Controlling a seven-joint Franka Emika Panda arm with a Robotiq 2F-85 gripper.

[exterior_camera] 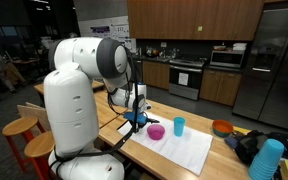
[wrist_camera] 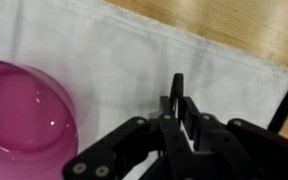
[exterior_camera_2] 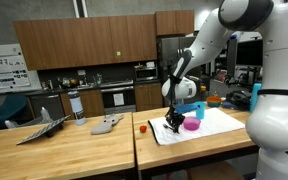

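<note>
My gripper (wrist_camera: 177, 100) hangs low over a white cloth (wrist_camera: 134, 55), just beside a pink bowl (wrist_camera: 24, 120). The jaws are shut on a thin dark object (wrist_camera: 177, 84) whose tip sticks out past the fingertips; I cannot tell what it is. In both exterior views the gripper (exterior_camera: 136, 117) (exterior_camera_2: 174, 120) stands at the cloth's (exterior_camera: 179, 150) (exterior_camera_2: 209, 130) end, next to the pink bowl (exterior_camera: 156, 131) (exterior_camera_2: 191, 125). A blue cup (exterior_camera: 179, 125) stands on the cloth just beyond the bowl.
An orange bowl (exterior_camera: 222, 128) and a dark bag (exterior_camera: 248, 146) lie past the cloth. A small red object (exterior_camera_2: 141, 127) sits on the wooden table (exterior_camera_2: 94, 150). Grey items (exterior_camera_2: 106, 124) lie on the neighbouring table. Wooden stools (exterior_camera: 24, 130) stand beside the robot base.
</note>
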